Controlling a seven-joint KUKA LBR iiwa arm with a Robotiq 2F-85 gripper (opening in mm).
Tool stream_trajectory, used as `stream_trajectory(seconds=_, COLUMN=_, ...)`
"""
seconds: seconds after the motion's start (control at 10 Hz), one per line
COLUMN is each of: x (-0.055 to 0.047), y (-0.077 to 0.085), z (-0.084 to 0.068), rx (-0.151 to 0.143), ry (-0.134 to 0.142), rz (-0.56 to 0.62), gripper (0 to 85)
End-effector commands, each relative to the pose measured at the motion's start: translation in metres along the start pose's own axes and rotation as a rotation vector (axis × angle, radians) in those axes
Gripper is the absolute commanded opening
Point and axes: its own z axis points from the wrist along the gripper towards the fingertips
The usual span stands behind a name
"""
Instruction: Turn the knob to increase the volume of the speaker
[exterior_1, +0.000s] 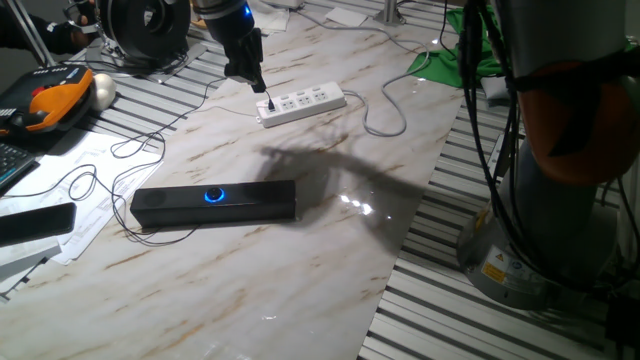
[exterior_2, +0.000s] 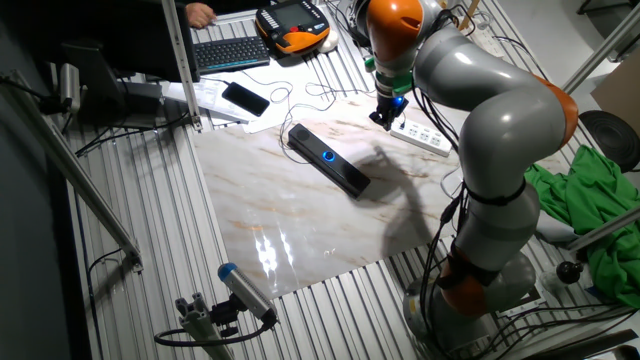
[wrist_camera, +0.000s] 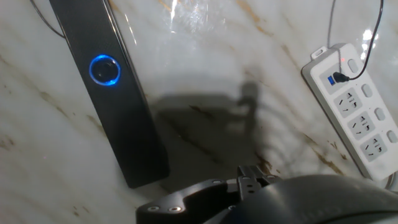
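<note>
Marble counter (exterior_1: 300, 270) carries your speaker (exterior_1: 214, 204) lying lengthwise, its knob (exterior_1: 214, 195) at about six o'clock from the raised claw (exterior_1: 247, 72), which is shut.

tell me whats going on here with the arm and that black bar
The arm's hand hangs high above the bare table between the speaker and the white power strip. The speaker lies flat on the marble table, its knob glowing blue and untouched. Nothing is held; the hand is shut.
</note>
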Motion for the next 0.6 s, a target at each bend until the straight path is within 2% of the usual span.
stream_trajectory(seconds=0.0, x=0.0000, y=0.0000, z=0.0000, rx=0.001, ry=-0.001, rz=0.002, gripper=0.0)
stream_trajectory(seconds=0.5, x=0.0005, y=-0.0012, z=0.0003, rx=-0.002, ry=0.003, rz=-0.006, gripper=0.0)
